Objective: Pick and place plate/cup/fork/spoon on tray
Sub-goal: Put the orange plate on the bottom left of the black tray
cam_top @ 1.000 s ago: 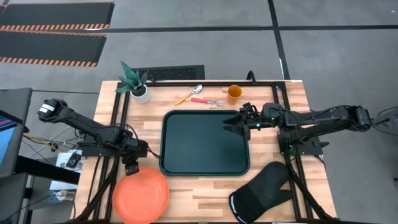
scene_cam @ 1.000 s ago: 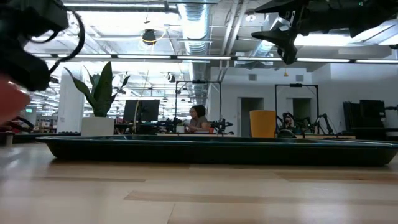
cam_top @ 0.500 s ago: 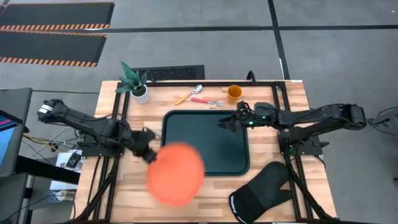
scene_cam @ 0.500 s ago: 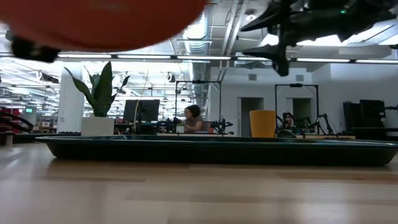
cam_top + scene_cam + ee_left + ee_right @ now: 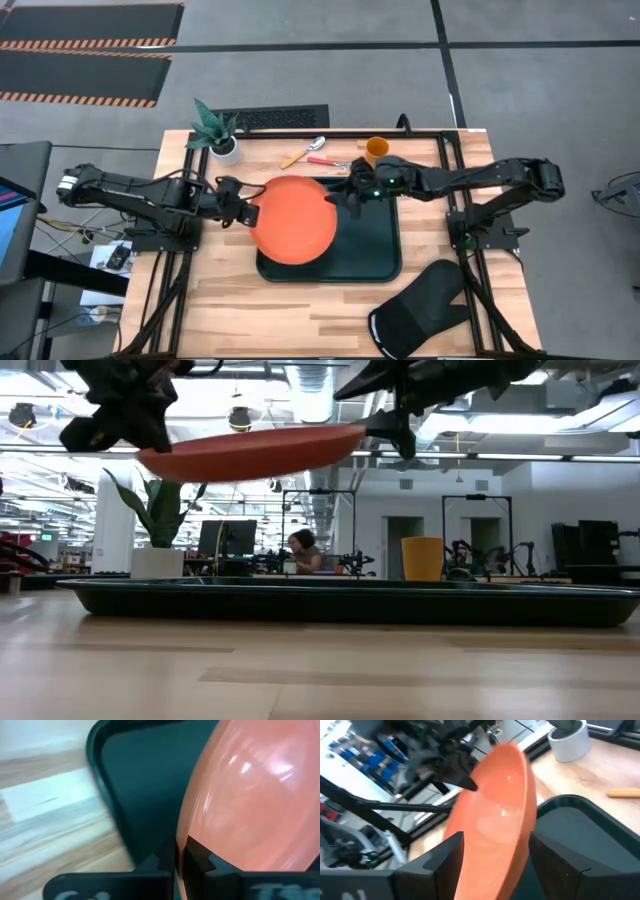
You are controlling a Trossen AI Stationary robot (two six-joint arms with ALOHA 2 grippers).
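Two claws meet at the plate (image 5: 293, 219), which hangs in the air over the left part of the tray (image 5: 375, 255), tilted slightly in the low view and clear of the tray floor. Nearest, an oven mitt (image 5: 420, 310) lies on the tabletop (image 5: 300, 320) by the tray's front right corner. The left claw (image 5: 243, 203) is clamped on the plate's left rim — its wrist view shows both dark fingers (image 5: 192, 857) pinching the edge. The right claw (image 5: 345, 195) sits at the plate's opposite rim with its fingers (image 5: 560, 857) spread wide, the rim between them; whether they touch it I cannot tell. Farther back, beyond the tray, the spoon (image 5: 303, 153) and fork (image 5: 333, 162) lie side by side — the cup (image 5: 376, 149) stands just to their right. A potted plant (image 5: 219, 135) stands at the far left corner.
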